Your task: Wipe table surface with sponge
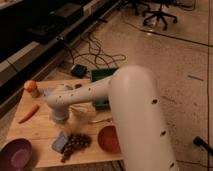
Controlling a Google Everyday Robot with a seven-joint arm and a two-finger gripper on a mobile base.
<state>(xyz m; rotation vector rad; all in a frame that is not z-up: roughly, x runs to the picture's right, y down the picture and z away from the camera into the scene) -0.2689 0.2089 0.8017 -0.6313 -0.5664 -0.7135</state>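
Observation:
The sponge [60,142], a small blue-grey block, lies on the light-brown wooden table surface [40,127] near its front edge, next to a dark bunch of grapes [76,144]. My white arm reaches in from the right and bends down at a rounded wrist. The gripper [60,119] hangs under that wrist, a little behind and above the sponge and apart from it. Its jaws are mostly hidden by the wrist; it is open and holds nothing that I can see.
An orange bowl [108,139] sits right of the grapes and a purple bowl [15,153] at the front left corner. A carrot [28,113] and an orange-topped item [31,88] lie at the left. A pale crumpled cloth [81,114] sits mid-table. A green box [103,75] and cables lie behind.

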